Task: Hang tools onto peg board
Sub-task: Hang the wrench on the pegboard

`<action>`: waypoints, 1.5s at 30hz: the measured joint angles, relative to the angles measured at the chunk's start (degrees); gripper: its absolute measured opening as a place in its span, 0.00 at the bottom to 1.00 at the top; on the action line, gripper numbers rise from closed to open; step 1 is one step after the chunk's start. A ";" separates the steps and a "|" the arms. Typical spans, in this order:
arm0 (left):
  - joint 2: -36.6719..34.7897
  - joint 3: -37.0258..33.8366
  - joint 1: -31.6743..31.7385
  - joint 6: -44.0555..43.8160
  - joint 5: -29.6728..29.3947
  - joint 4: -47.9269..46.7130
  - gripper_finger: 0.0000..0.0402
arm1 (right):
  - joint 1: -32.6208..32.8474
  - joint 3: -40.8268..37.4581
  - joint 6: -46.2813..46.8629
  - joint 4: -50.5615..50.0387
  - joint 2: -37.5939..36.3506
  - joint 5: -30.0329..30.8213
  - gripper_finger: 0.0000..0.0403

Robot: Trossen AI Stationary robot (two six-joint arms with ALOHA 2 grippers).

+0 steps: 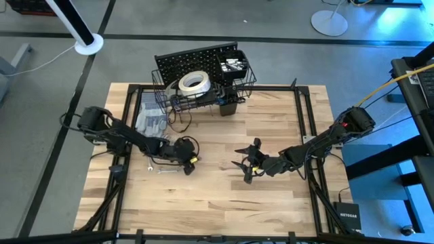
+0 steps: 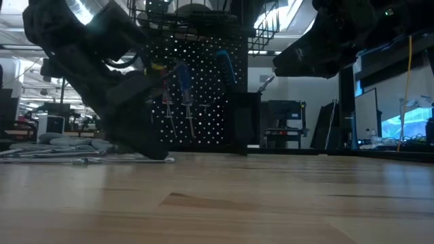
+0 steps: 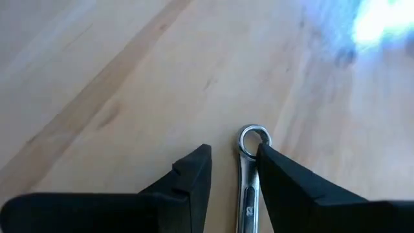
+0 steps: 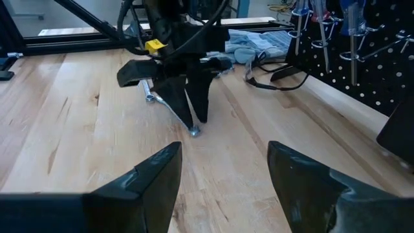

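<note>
Left wrist view shows your left claw (image 3: 233, 171) tipped down at the desk (image 3: 97, 77) with its fingers partly apart and a silver wrench (image 3: 249, 175) lying flat between them. The ring end pokes out just past the fingertips, and the shank runs back close against one finger; whether that finger touches it you cannot tell. The wrench is on the wood and not yet lifted.

Judge it as stiff, thin steel: light for its length, smooth, and slick. Lying flat, it gives the fingers little edge to catch, so it may skate or spin on the desk as you close. Take it across the shank a little behind the ring, squarely. That leaves the ring free to go over a hook, and the long end should not swing too far.

In the high view the wrench (image 1: 163, 170) sits near the desk's left side, by the grey gloves (image 1: 150, 122). The peg board (image 1: 196, 61) stands at the far edge, its wire basket (image 1: 203, 95) holding the white tape roll (image 1: 193, 83). Your right claw (image 1: 249, 163) waits at mid-desk with its fingers partly open, holding nothing.
</note>
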 joint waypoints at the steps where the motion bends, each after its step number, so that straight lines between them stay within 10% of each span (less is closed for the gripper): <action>1: 0.24 0.24 -0.01 0.39 0.24 1.04 0.29 | -0.06 0.00 0.00 0.02 0.00 0.02 0.58; 9: -8.15 4.25 -2.38 2.17 6.69 -4.66 0.29 | -5.59 0.12 -0.51 7.44 3.51 -10.53 0.58; 17: -16.75 3.07 -10.89 0.74 -3.32 -20.19 0.29 | -12.25 12.25 -8.91 11.51 21.40 -21.70 0.57; 30: -15.97 2.51 -12.73 0.25 -5.60 -20.56 0.39 | -18.53 29.33 -10.44 1.03 36.63 -32.19 0.03; 45: -15.97 2.51 -11.88 1.09 -6.02 -20.22 0.41 | -18.38 29.75 -12.02 -0.26 40.49 -32.98 0.02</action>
